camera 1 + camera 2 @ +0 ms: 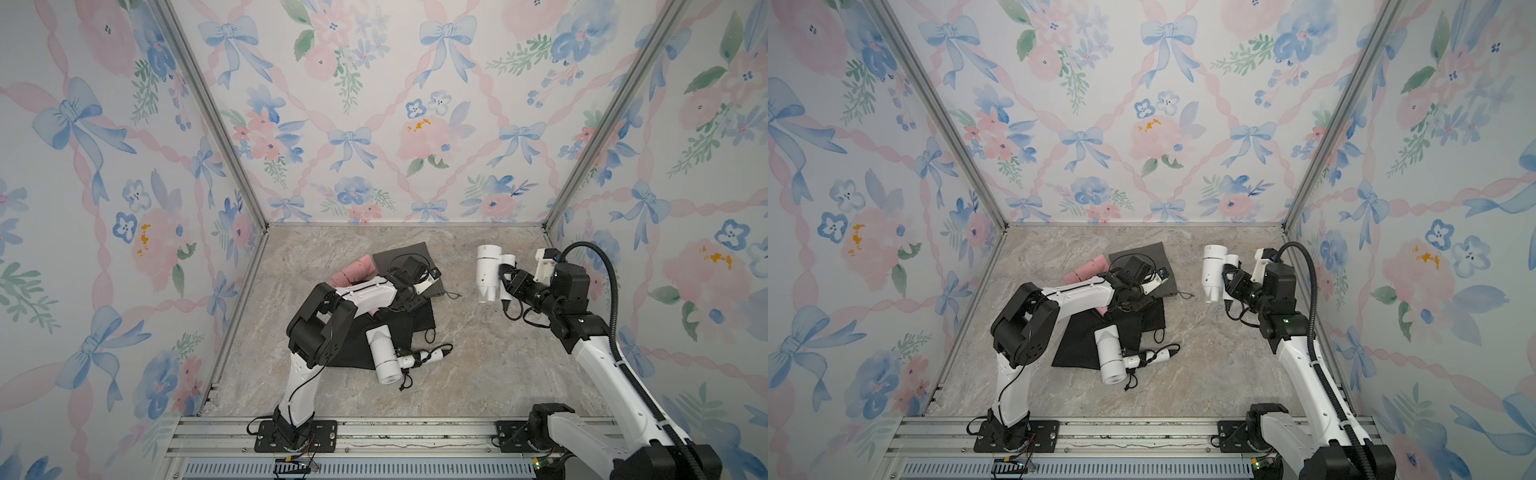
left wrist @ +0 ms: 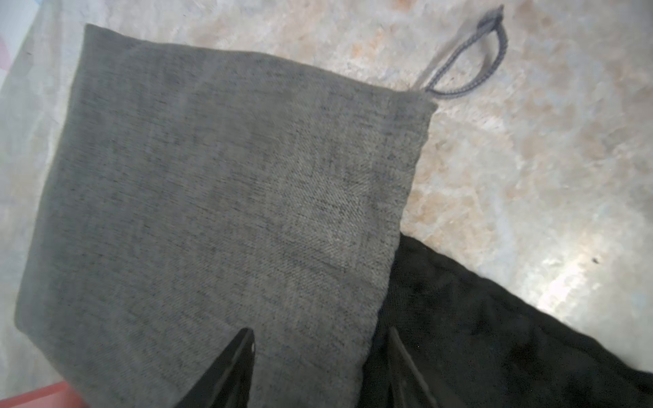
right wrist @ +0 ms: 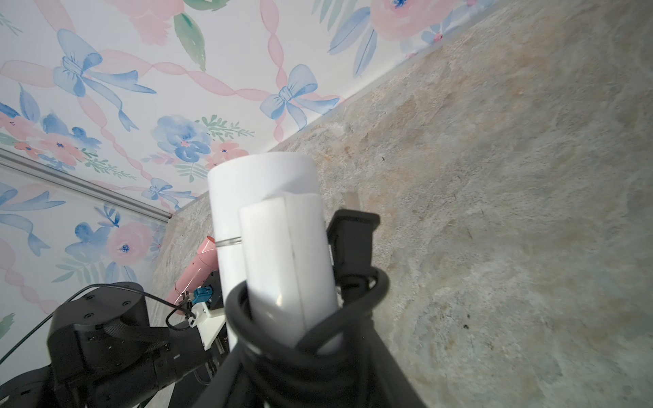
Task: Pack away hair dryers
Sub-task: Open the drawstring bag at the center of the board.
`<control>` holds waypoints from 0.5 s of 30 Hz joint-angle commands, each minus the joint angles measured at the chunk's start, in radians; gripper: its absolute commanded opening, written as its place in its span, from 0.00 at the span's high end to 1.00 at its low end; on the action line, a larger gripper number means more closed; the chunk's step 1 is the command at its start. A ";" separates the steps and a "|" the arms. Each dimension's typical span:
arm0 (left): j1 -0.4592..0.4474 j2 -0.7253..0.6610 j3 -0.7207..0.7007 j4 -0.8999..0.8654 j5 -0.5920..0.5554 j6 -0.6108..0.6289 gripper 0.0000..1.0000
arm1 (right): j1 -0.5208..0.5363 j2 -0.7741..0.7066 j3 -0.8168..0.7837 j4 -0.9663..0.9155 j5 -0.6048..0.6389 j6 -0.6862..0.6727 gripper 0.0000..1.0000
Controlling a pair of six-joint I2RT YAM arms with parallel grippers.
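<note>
My right gripper (image 1: 506, 284) (image 3: 304, 346) is shut on a white hair dryer (image 1: 488, 270) (image 1: 1213, 268) (image 3: 265, 197) by its handle and bundled black cord, and holds it above the table at the right. A second white hair dryer (image 1: 384, 353) (image 1: 1111, 353) lies on a black pouch (image 1: 415, 324) (image 2: 494, 335). A pink hair dryer (image 1: 357, 268) (image 3: 198, 268) lies behind my left arm, partly hidden. My left gripper (image 1: 411, 299) (image 2: 321, 349) is low over the grey pouch (image 1: 399, 255) (image 2: 229, 176), jaws apart, straddling its edge beside the black pouch.
The grey pouch's drawstring loop (image 2: 487, 60) trails onto the marble tabletop (image 1: 478, 365). Flowered walls close the back and both sides. The metal rail (image 1: 415, 432) with the arm bases runs along the front.
</note>
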 commanded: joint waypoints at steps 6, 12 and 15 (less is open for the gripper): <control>0.021 0.031 0.025 -0.028 0.022 0.006 0.54 | 0.016 0.013 0.006 0.069 -0.022 -0.004 0.71; 0.029 0.031 0.047 -0.028 0.028 0.003 0.76 | 0.023 0.015 0.003 0.070 -0.017 -0.006 0.71; 0.029 0.034 0.057 -0.027 0.036 0.004 0.88 | 0.028 0.017 0.004 0.069 -0.015 -0.008 0.71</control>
